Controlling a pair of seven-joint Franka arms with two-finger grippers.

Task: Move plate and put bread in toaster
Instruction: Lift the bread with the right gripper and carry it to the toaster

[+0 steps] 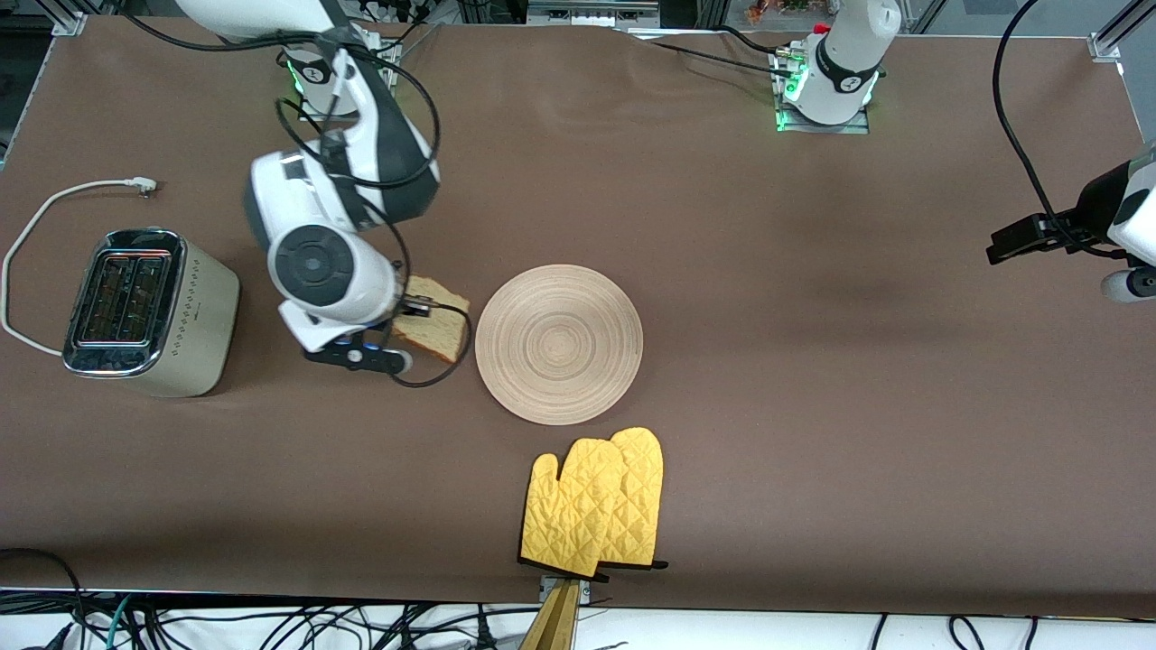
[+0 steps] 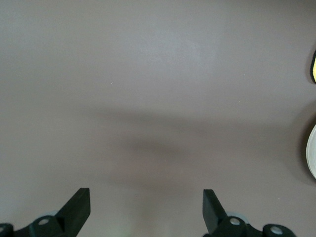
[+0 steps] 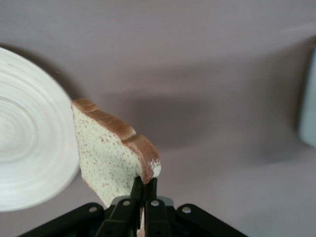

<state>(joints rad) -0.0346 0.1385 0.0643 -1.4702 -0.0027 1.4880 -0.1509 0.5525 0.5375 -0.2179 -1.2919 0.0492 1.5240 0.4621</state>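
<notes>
My right gripper (image 1: 411,311) is shut on the bread (image 1: 435,318), a speckled tan slice with a brown crust, and holds it up over the table between the toaster and the plate. In the right wrist view the bread (image 3: 111,153) stands on edge, pinched at a corner by the gripper (image 3: 144,183). The round wooden plate (image 1: 559,343) lies flat beside it, and shows in the right wrist view (image 3: 24,153). The cream toaster (image 1: 149,311) stands at the right arm's end of the table. My left gripper (image 2: 146,205) is open and empty, waiting over bare table at the left arm's end.
A pair of yellow oven mitts (image 1: 596,506) lies nearer the front camera than the plate, by the table's edge. The toaster's white cord (image 1: 41,217) loops on the table beside it.
</notes>
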